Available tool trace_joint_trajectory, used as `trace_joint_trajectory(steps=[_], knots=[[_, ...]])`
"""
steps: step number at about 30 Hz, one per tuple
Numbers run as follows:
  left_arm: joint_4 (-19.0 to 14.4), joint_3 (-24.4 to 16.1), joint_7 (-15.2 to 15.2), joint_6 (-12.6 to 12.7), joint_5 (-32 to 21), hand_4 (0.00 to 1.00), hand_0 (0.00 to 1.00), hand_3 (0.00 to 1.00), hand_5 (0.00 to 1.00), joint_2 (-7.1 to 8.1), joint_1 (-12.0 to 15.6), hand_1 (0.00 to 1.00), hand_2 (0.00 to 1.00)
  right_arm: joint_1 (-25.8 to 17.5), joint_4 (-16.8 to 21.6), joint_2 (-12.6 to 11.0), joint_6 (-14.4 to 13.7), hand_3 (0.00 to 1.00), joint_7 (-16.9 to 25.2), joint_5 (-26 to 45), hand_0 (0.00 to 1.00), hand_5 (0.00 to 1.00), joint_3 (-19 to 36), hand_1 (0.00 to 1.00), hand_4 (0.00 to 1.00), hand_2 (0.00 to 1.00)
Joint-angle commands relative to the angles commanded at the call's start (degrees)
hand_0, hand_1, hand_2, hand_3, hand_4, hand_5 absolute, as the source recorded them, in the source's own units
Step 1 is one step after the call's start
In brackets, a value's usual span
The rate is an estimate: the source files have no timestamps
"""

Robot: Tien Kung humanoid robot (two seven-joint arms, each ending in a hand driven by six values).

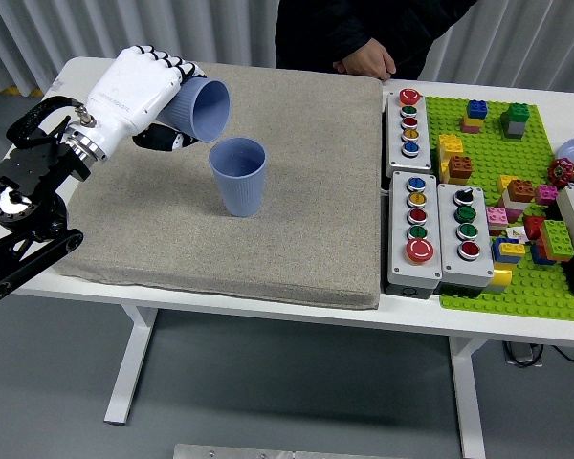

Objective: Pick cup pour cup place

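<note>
Fingers of the left hand [145, 84] are wrapped tight round a blue cup [200, 109], which is tipped on its side with the mouth facing right and a little downward. The held cup hangs in the air above the grey mat [297, 191], up and to the left of a second blue cup [237, 176]; the two are near one another but not touching. That second cup stands upright on the mat, mouth open to the top. The left arm [33, 191] comes in from the left edge over the white table [96, 72]. To the right of the mat lie three button boxes [409, 122], and beyond them a green baseplate [517, 191] covered with coloured bricks. At the far side a person's hand [364, 61] rests at the table's edge, touching neither cup.
</note>
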Motion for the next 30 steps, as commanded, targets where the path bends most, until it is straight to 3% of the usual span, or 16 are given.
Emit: trace_joint_trajectory(steps=[10,18,25,30], knots=[[-0.36,-9.96,-6.84,1.87,-23.67,0.790,0.541,0.510,0.200,-1.16,5.44,0.488,0.519,-0.45,0.00,0.13,0.08,0.632,-0.08,-0.58,0.719,0.471,0.32,0.683,0.171,0.680],[1.17,-19.09,-14.90,-3.23,-43.03,0.791,0.535,0.509,0.203,-5.43,11.31,0.479,0.524,-1.13,0.00,0.30,0.23,0.631,-0.27,-1.61,0.719,0.474,0.68,0.683,0.171,0.680],[2.78,-20.57,-16.67,-7.16,-59.79,0.791,0.535,0.508,0.207,-7.71,13.75,0.481,0.526,-1.03,0.00,0.35,0.21,0.631,-0.26,-1.55,0.719,0.470,0.63,0.683,0.170,0.680],[4.29,-19.89,-15.64,-7.72,-72.08,0.791,0.534,0.507,0.220,-8.65,14.93,0.485,0.528,-0.92,0.00,0.32,0.11,0.631,-0.16,-1.06,0.719,0.464,0.41,0.683,0.166,0.680]])
